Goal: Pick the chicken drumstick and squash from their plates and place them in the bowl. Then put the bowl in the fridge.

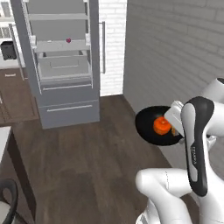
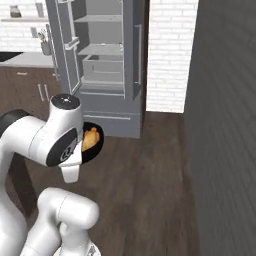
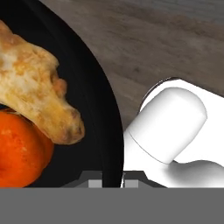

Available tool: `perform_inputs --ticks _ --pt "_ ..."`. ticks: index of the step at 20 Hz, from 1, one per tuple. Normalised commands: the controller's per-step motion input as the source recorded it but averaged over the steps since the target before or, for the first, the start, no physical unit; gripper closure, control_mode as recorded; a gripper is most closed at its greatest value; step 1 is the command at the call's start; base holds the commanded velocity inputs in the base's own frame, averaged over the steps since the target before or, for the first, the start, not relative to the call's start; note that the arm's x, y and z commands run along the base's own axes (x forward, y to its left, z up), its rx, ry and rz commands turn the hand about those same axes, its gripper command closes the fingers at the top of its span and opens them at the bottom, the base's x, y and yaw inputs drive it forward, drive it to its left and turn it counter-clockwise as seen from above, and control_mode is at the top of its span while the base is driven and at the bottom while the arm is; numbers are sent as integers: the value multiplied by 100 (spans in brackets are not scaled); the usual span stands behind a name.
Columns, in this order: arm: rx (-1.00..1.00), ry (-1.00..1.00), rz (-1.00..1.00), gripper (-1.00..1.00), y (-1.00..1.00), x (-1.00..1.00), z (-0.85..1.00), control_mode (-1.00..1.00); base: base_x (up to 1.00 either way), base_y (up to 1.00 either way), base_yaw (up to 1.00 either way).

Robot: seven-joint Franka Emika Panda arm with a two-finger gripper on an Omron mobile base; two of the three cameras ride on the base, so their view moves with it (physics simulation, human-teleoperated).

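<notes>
The glossy black bowl hangs above the wooden floor, and my gripper is shut on its rim. Inside lie the golden-tan chicken drumstick and, pressed against it, the round orange-red squash. From the left base view the squash shows in the bowl beside my white hand. From the right base view the drumstick peeks out of the bowl behind my arm. The grey fridge stands ahead with its door open and pale shelves and drawers showing. The plates are out of view.
A dark grey wall runs close along the right, meeting a white brick wall beside the fridge. Wooden floor lies open between me and the fridge. A table edge and a chair stand at the left; brown cabinets sit beyond.
</notes>
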Motion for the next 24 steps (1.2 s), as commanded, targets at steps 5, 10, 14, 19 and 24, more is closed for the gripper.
perform_inputs --ticks 5,10,14,19,24 --pt "0 0 0 100 0 0 0 100 100 19 -24" --pt "0 0 0 100 0 0 0 100 100 30 -5" --pt "0 0 0 100 0 0 0 100 100 -5 0" --pt "0 0 0 100 0 0 0 100 100 14 2" --pt "0 0 0 100 0 0 0 100 100 33 10"
